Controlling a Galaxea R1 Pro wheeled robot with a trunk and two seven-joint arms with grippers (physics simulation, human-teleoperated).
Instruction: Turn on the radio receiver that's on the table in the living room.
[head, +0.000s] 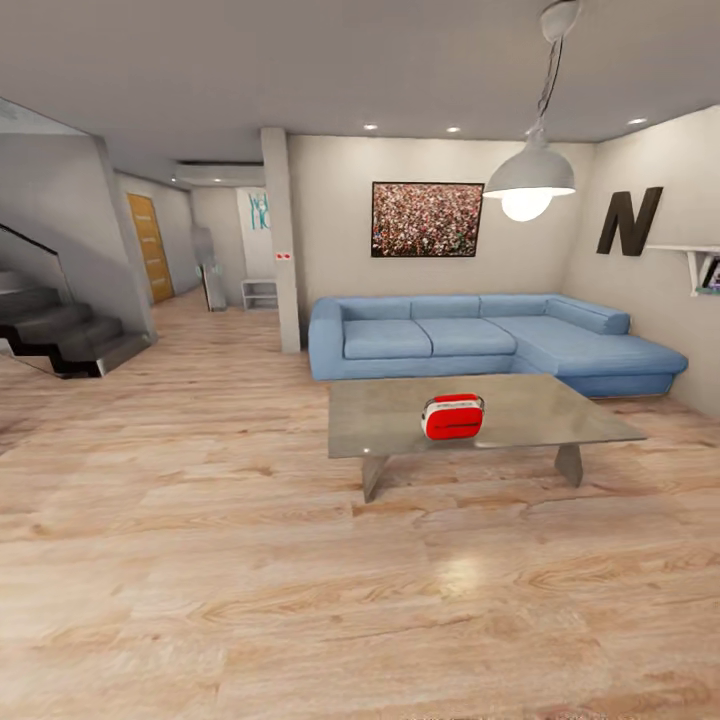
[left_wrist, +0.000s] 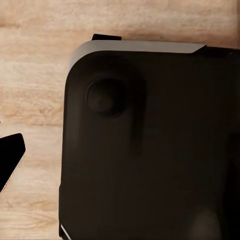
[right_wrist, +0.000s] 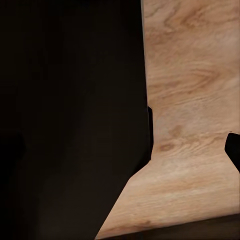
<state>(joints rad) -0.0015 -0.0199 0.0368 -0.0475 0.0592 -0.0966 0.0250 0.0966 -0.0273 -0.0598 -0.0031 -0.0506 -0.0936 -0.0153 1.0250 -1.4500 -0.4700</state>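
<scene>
The red radio receiver (head: 452, 417) with white trim and a thin wire handle stands upright on the low grey glossy table (head: 530, 420), near its front edge and middle, several steps ahead and to the right across the living room's wood floor (head: 250, 560). In the left wrist view a dark fingertip (left_wrist: 11, 159) of my left gripper pokes in beside the robot's black base (left_wrist: 150, 145). One dark fingertip (right_wrist: 233, 150) of my right gripper sits at the edge of the right wrist view, over the floor. Neither view shows how wide the jaws stand.
A blue corner sofa (head: 480, 338) stands behind the table under a framed crowd picture (head: 427, 219). A white pendant lamp (head: 530, 180) hangs above. A pillar (head: 281, 240) and dark stairs (head: 60, 335) lie to the left. A wall shelf (head: 700, 262) is at the right.
</scene>
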